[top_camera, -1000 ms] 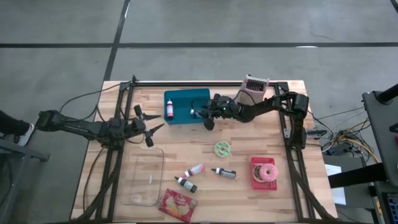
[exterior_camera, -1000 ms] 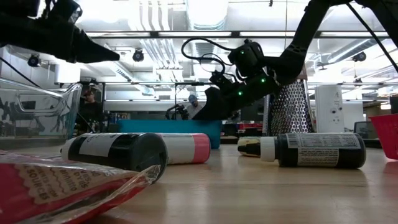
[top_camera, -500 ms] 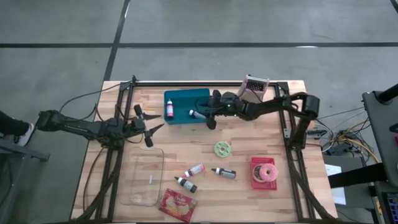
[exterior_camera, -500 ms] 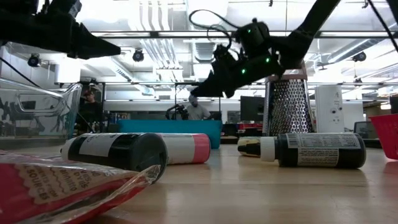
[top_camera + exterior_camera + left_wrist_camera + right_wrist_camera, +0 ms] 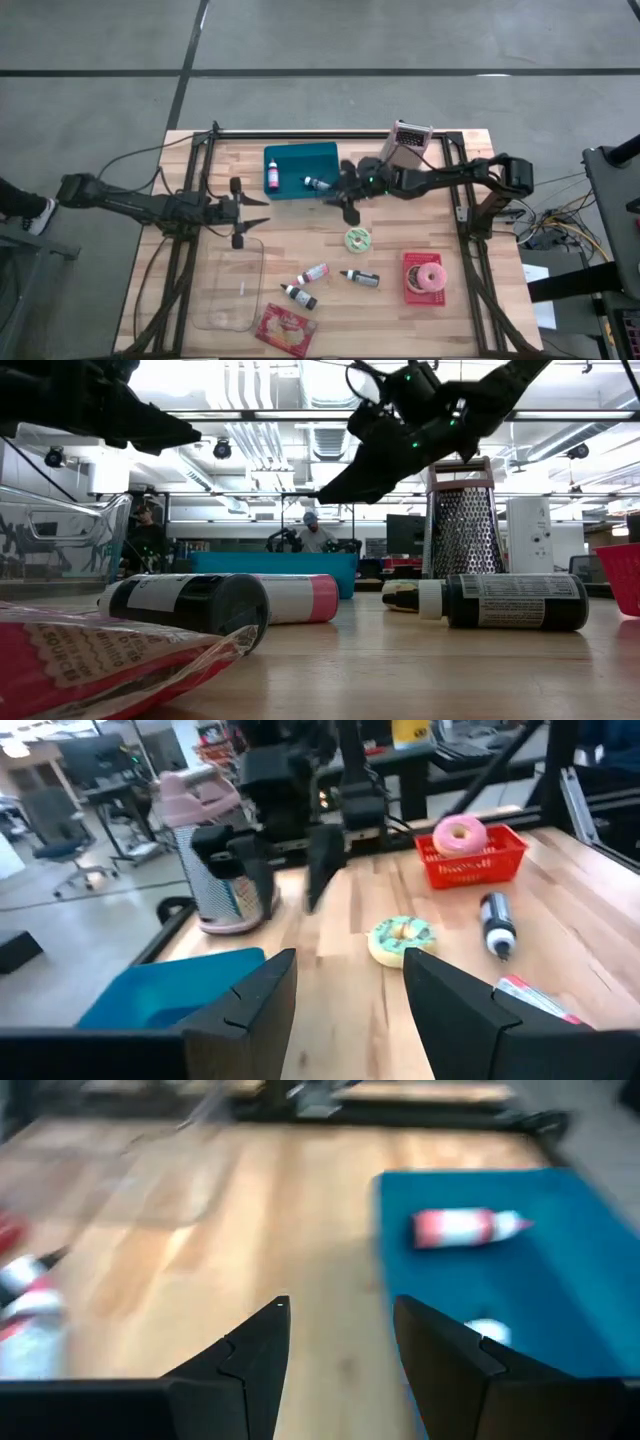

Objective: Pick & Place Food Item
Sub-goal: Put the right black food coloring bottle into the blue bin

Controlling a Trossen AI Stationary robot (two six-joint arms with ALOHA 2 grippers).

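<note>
High view: a small dark bottle (image 5: pixel 316 183) with a white cap is seen lying in the teal bin (image 5: pixel 300 170), beside a pink bottle (image 5: pixel 272 177). The right end effector (image 5: pixel 345 195), spread and empty, is held just beside the bin. The left end effector (image 5: pixel 243 206), spread, is held above the surface (image 5: pixel 400 315).

Green-iced donut (image 5: pixel 358 238) flat on table, pink donut (image 5: pixel 430 276) in red basket (image 5: pixel 411 283)

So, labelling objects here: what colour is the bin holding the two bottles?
Teal blue bin, clearest in the high view.
</note>
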